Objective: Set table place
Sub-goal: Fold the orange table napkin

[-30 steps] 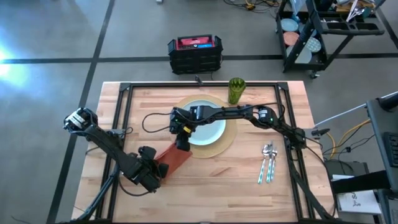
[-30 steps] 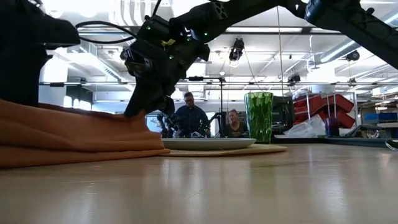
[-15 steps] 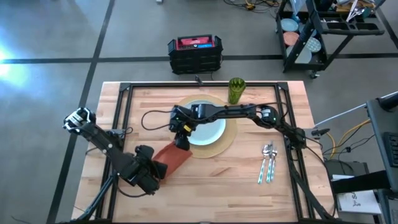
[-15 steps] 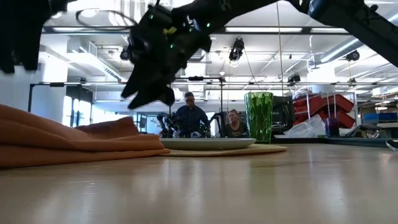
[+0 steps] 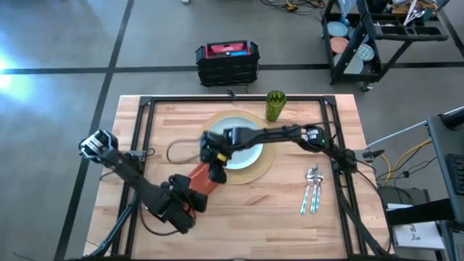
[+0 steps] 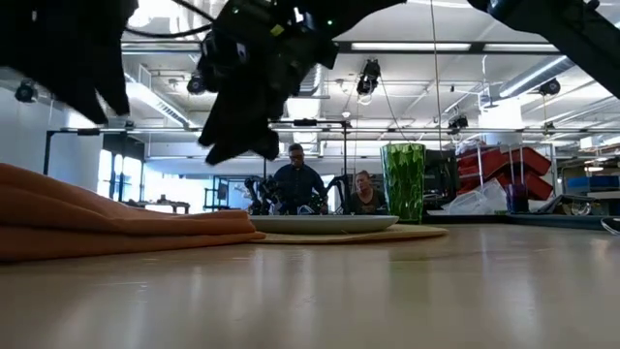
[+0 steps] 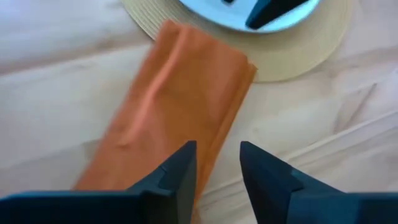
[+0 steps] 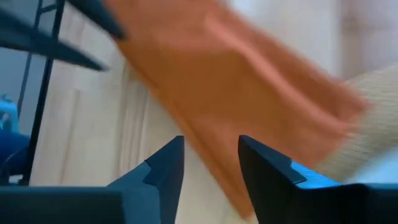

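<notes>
The orange napkin (image 5: 203,180) lies folded and flat on the table (image 5: 254,217), slanting from the near left edge of the round tan placemat (image 5: 267,161). The pale plate (image 5: 246,148) sits on the placemat, and the green cup (image 5: 275,105) stands behind it. Fork, knife and spoon (image 5: 312,190) lie together at the right. My left gripper (image 7: 217,168) hovers open over the napkin's near end (image 7: 180,106). My right gripper (image 8: 211,165) hovers open over the napkin's far end (image 8: 236,81), raised clear of it in the low view (image 6: 242,116).
A black crate (image 5: 227,61) sits on the floor beyond the table's far edge, and a black cart (image 5: 377,36) stands at the far right. Bare wood lies along the near edge and between the placemat and the cutlery. Two people (image 6: 295,184) sit in the room behind.
My right gripper has let go of the napkin's far end and risen off it, drifting slightly toward the near edge. My left gripper has also risen from the napkin's near end and shifted a little to the right. The napkin's raised far end has settled flat.
</notes>
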